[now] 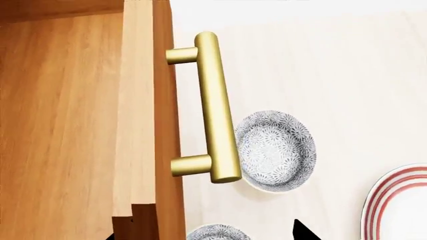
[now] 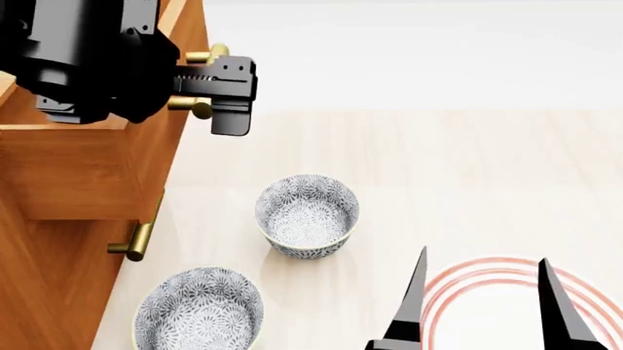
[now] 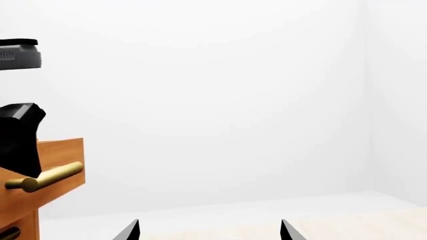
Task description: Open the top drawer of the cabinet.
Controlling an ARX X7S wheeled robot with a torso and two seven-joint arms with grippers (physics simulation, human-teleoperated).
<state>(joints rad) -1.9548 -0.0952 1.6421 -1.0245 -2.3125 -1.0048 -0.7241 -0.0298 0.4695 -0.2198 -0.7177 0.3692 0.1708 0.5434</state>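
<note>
The orange-brown cabinet [image 2: 39, 284] stands at the left. Its top drawer [image 2: 87, 168] is pulled out past the lower front, and its plain wood inside [image 1: 60, 115] shows in the left wrist view. The drawer's brass handle [image 1: 213, 107] sits on the drawer front. My left gripper [image 2: 232, 98] is open and straddles the drawer front, with one finger inside the drawer and one outside; only the fingertips [image 1: 303, 231] show in the left wrist view. My right gripper [image 2: 482, 302] is open and empty over a plate, far from the cabinet. The drawer [image 3: 60, 150] also shows in the right wrist view.
The lower drawer's brass handle [image 2: 136, 237] sticks out below. Two blue-patterned bowls [image 2: 306, 214] [image 2: 200, 310] stand on the pale table by the cabinet. A white plate with red rings [image 2: 486, 313] lies at the front right.
</note>
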